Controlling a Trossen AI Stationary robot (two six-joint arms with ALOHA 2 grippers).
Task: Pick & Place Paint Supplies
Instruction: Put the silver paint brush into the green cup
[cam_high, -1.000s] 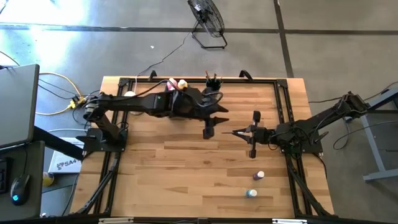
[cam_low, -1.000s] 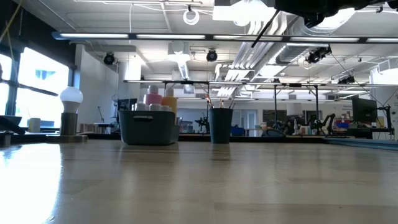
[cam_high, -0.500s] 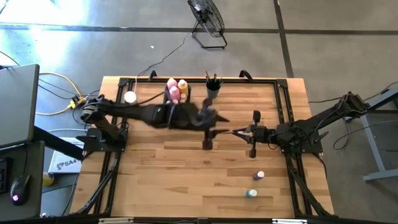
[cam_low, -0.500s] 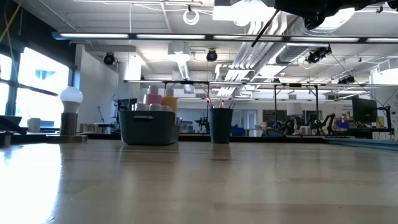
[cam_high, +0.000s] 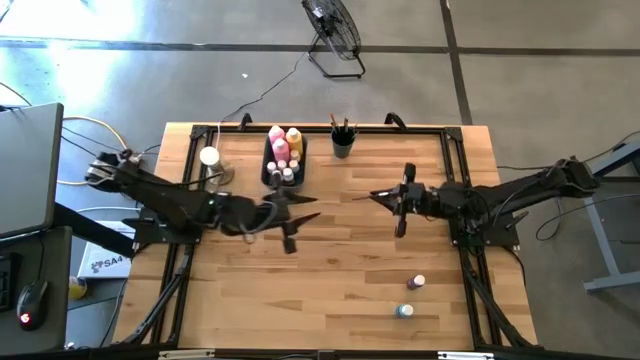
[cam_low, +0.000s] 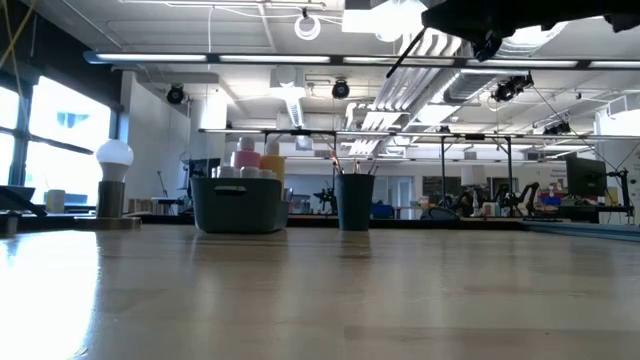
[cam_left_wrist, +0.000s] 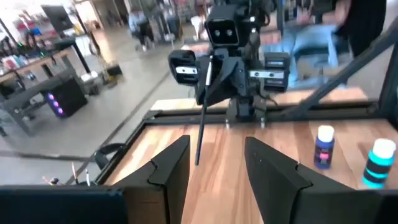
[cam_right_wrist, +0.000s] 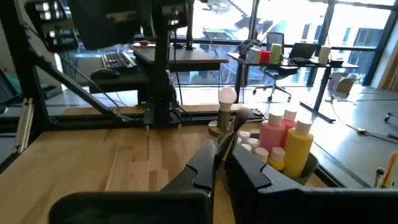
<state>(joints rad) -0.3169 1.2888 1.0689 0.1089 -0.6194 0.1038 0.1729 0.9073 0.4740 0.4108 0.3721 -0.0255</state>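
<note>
My right gripper (cam_high: 385, 197) hangs over the table's middle right, pointing level toward the left edge, shut on a thin dark paintbrush (cam_left_wrist: 202, 118). My left gripper (cam_high: 298, 225) is at the middle left, open and empty, facing the right gripper. A dark bin (cam_high: 268, 170) at the far edge holds a pink bottle (cam_high: 278, 147), a yellow bottle (cam_high: 294, 140) and small white-capped bottles. Beside the bin stands a dark cup (cam_high: 343, 145) with brushes in it. Two small paint bottles (cam_high: 418, 283) (cam_high: 404, 311) stand on their bases near the right front. My right gripper pinches the paintbrush by its upper end (cam_left_wrist: 209, 65) between its two fingers, which come level from the table's right. The brush slants down from the fingertips toward the table's left. It is lifted clear of the table, its free end (cam_left_wrist: 198, 160) in the air.
A white knob on a round tan base (cam_high: 209, 157) stands at the far left, beside the bin. Black frame rails (cam_high: 455, 160) run along the table's edges. Bare wood lies between the two grippers and across the near half.
My left arm has drawn back from over the bin toward the table's left and near side, sinking a little, so the bin and its bottles now show. Its gripper stays open. My right gripper has gone slightly toward the far edge with the brush and rolled a little.
</note>
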